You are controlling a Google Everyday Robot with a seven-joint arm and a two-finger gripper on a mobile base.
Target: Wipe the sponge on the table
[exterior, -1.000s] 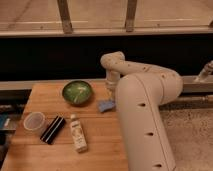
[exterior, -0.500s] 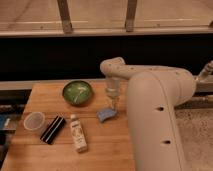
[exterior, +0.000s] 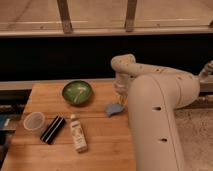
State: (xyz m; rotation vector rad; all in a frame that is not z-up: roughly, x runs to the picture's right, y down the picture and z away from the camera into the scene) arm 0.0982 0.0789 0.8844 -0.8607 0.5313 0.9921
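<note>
- Near the middle of the frame, the sponge [exterior: 114, 108] lay on the table [exterior: 105, 145], right of the green bowl [exterior: 77, 92].
- Just above it in the picture I saw the gripper [exterior: 120, 94] (whether it stood wide or held anything, I could not tell).
- At lower left sat a clear cup [exterior: 33, 121], a dark oblong item [exterior: 52, 129] and a white bottle [exterior: 78, 133].

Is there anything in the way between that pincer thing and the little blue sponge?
Nothing visible. The pincer hangs just above the sponge, toward the right side of the table. The green bowl and the white bottle sit off to the left, clear of both.
</note>
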